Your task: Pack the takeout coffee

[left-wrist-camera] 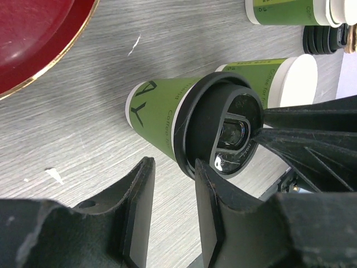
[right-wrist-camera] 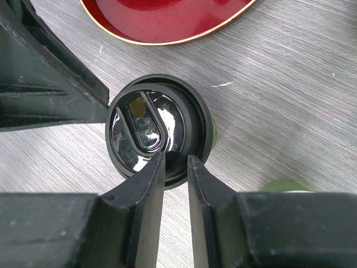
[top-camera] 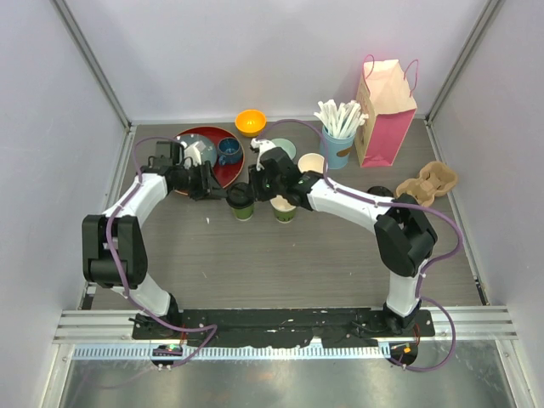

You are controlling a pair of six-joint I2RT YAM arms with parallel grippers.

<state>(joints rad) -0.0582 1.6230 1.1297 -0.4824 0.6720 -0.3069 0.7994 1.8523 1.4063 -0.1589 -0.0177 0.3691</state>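
A green cup stands on the table near the red plate. Its black lid sits on top. The right gripper has its two fingers close together, opening at the edge of the lid. The left gripper touches the other side of the lid. Its fingers are a little apart, and it is hard to tell if they hold anything. The other green cup stands just beside the first, open at the top.
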